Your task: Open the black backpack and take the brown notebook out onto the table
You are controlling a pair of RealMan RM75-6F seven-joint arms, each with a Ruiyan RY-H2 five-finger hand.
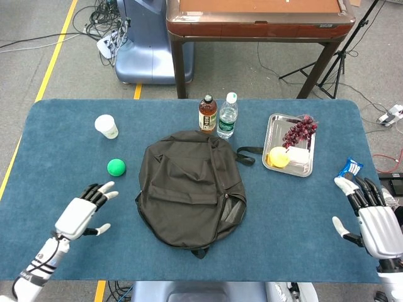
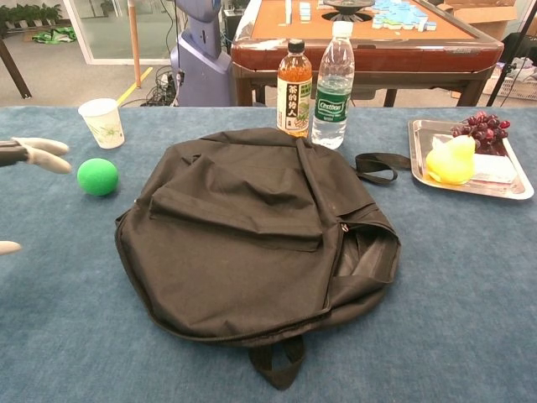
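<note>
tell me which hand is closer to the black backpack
Left. The left hand hovers open just off the black backpack's left side; the right hand sits open far off near the table's right edge.

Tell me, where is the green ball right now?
The green ball sits on the blue table's left side, between the black backpack and the paper cup, just ahead of the left hand.

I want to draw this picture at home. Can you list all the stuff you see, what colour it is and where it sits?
black fabric backpack: 1, table middle
green ball: 1, left of backpack
white paper cup: 1, behind ball
brown tea bottle: 1, behind backpack
clear water bottle: 1, beside tea bottle
silver metal tray: 1, right, holding purple grapes, yellow fruit
blue snack packet: 1, right edge
left hand: white-black, open, front left
right hand: white-black, open, front right
</note>
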